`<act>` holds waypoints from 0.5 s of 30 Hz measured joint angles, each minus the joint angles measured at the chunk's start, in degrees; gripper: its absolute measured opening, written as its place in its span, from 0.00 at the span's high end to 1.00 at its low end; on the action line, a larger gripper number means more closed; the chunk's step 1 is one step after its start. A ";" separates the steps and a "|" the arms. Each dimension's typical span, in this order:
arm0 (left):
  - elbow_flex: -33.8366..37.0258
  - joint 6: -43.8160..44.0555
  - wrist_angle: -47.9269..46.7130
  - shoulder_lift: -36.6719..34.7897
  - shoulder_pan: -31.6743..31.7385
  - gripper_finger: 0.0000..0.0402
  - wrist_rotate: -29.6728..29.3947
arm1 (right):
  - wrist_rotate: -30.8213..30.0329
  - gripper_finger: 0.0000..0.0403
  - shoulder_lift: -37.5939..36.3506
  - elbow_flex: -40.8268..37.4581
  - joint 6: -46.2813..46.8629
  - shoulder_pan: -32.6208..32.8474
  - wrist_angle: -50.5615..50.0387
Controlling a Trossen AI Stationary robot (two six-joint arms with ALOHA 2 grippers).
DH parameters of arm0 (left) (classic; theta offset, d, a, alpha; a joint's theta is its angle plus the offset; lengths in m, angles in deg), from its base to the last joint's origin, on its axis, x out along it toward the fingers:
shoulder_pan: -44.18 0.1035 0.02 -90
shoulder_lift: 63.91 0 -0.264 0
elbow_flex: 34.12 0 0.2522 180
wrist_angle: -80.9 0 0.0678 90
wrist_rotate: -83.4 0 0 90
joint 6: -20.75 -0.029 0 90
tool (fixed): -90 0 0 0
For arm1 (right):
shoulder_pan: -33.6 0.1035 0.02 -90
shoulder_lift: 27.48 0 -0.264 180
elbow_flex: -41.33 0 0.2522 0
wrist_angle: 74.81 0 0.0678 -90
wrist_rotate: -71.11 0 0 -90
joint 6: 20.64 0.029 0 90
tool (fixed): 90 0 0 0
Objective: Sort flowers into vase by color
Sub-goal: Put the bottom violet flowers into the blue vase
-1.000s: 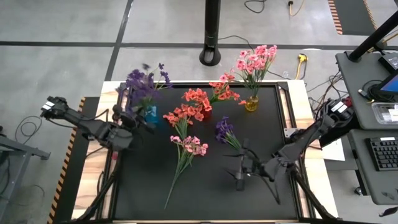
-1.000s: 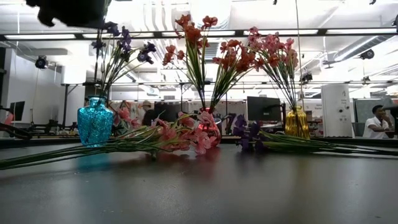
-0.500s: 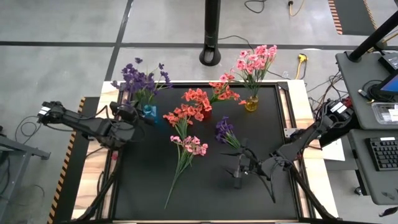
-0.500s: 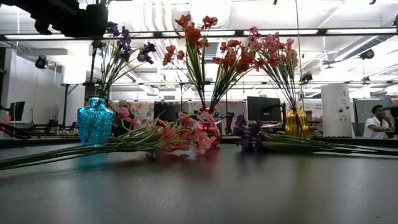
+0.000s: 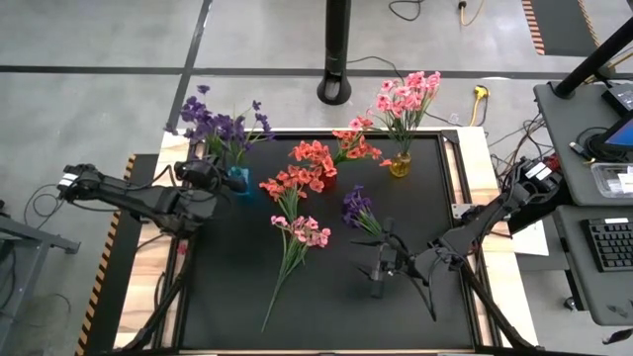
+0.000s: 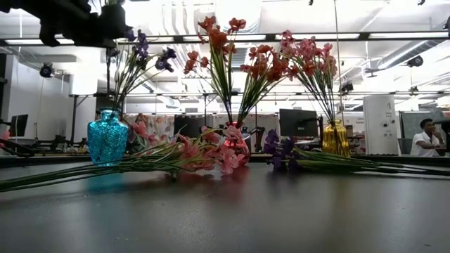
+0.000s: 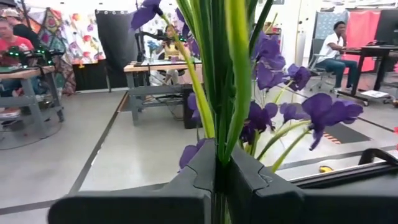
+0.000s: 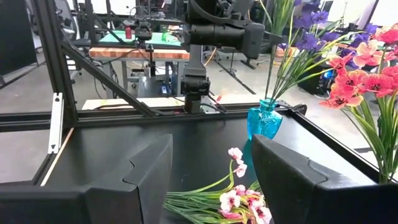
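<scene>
Left gripper (image 5: 220, 178) is clamped tight on the thin green stems of the purple artificial flower sprig (image 5: 220, 124), just above the glittery teal glass vase (image 5: 238, 181) at the mat's back left. In the left wrist view the stems run straight up through the closed jaws, blossoms fanned above. Stems look seated in the vase neck, but I can't confirm how deep

Right gripper (image 5: 381, 265) hovers low over the black table mat (image 5: 326, 307), front right, jaws parted about halfway, holding nothing. Its wrist view looks across the pink-blossom sprig lying flat on the mat (image 5: 297, 245)

Other stock:
- coral-red blossoms standing in the small red vase (image 5: 326, 178), back centre
- pink blossoms in the amber-yellow glass vase (image 5: 400, 165), back right
- loose pink sprig lying on the mat (image 5: 287, 188)
- loose purple sprig lying flat (image 5: 358, 210), just beside the right gripper, likely its next target

Handling, my read: sprigs are very light, wire-and-plastic stems, springy rather than stiff, blossom heads soft and bulky. Grip mid to lower stem where the strands bunch together; grabbing blossoms would crush or shed them, and a grip near the very tip lets the head droop and swing. Thin stems can slip out sideways from a loose pinch, so close fully. Vases are small, glass and narrow-necked; top-heavy once filled, so a sideways nudge on release could tip one

Judged progress: two loose sprigs left to sort
</scene>
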 joint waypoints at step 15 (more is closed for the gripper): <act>0.00 5.38 0.33 1.30 4.93 1.00 0.53 | 0.00 0.48 -0.01 0.00 0.52 -0.02 -0.04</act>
